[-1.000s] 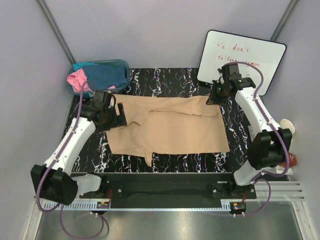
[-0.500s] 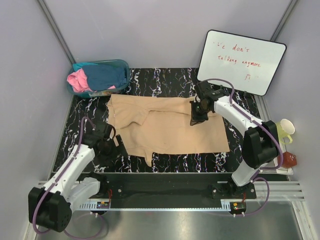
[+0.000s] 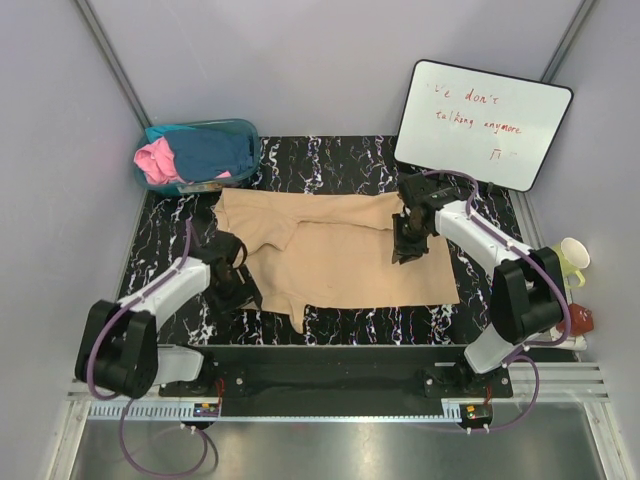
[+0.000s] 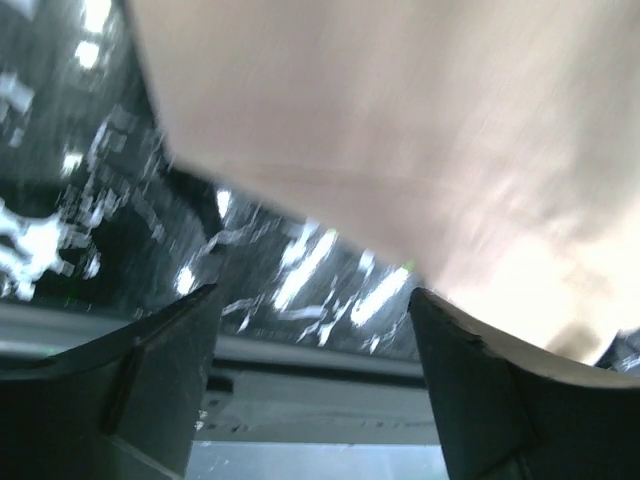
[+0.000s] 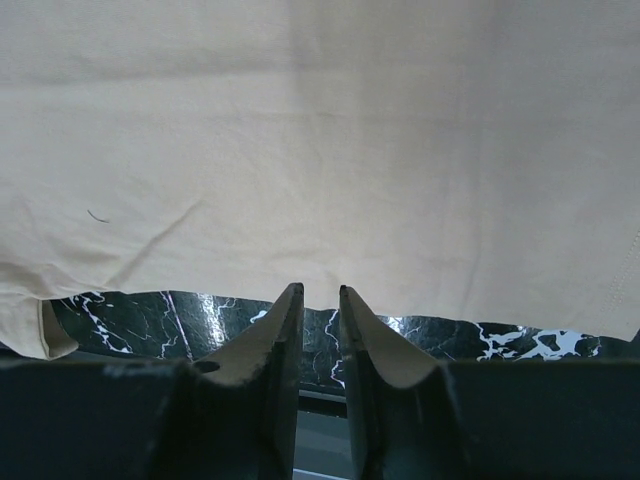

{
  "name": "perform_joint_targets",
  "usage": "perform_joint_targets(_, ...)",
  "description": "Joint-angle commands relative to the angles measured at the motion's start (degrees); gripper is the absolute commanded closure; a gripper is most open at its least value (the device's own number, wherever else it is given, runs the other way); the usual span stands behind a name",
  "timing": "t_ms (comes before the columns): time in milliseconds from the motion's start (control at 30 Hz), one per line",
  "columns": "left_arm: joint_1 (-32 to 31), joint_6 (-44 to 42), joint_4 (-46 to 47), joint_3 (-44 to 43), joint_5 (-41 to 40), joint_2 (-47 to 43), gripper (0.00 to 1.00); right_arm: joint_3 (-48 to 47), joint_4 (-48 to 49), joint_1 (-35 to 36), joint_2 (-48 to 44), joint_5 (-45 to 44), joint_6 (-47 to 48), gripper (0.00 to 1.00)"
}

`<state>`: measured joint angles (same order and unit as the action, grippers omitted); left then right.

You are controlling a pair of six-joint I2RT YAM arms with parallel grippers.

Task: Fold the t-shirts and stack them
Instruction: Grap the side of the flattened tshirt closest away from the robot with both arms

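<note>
A light tan t-shirt (image 3: 345,255) lies spread on the black marble table (image 3: 330,160), its left side creased. My left gripper (image 3: 240,290) is low at the shirt's near left edge. In the left wrist view its jaws (image 4: 312,293) stand wide open and empty, with the blurred tan cloth (image 4: 400,130) just beyond them. My right gripper (image 3: 400,252) hovers over the shirt's right part. In the right wrist view (image 5: 320,292) its jaws are almost together with nothing between them, above the shirt's near hem (image 5: 330,200). Pink (image 3: 155,160) and teal-blue (image 3: 210,150) shirts lie in the tub.
The see-through teal tub (image 3: 245,135) stands at the far left corner. A whiteboard (image 3: 485,120) leans at the far right. A pale mug (image 3: 570,262) and a red object (image 3: 580,320) sit off the table's right edge. The metal rail (image 3: 330,365) runs along the near edge.
The left gripper moved down from above the shirt's left side, swung back toward me, then came in to the near left edge. The right gripper moved from the far right corner to over the shirt.
</note>
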<state>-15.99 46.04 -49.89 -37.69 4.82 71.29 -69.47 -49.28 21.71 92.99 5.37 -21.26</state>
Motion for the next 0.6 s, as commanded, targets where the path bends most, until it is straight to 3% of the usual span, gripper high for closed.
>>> perform_joint_targets(0,-0.5,-0.2,6.7,-4.0,-2.4,6.1,0.29,-1.7,0.4,-0.2,-1.5,1.7,0.7,0.71)
perform_joint_targets(33,-0.6,-0.3,7.1,-4.4,-3.1,7.1,0.32,-2.0,0.3,-0.2,-1.2,1.9,0.9,0.71)
perform_joint_targets(100,-0.7,-1.0,7.9,-5.9,-4.3,10.3,0.50,-2.4,0.4,-0.2,-0.7,2.5,1.2,0.71)
perform_joint_targets(167,-0.9,-1.4,8.2,-7.5,-5.3,11.9,0.76,-2.9,0.4,-0.2,-0.4,2.7,1.7,0.71)
perform_joint_targets(200,-0.9,-1.7,8.1,-7.9,-6.4,12.8,0.99,-3.0,0.4,-0.1,-0.1,3.4,1.9,0.71)
perform_joint_targets(567,-1.2,-3.3,4.8,-18.4,-7.3,6.0,1.00,-3.6,0.7,-0.3,0.9,5.2,3.9,0.70)
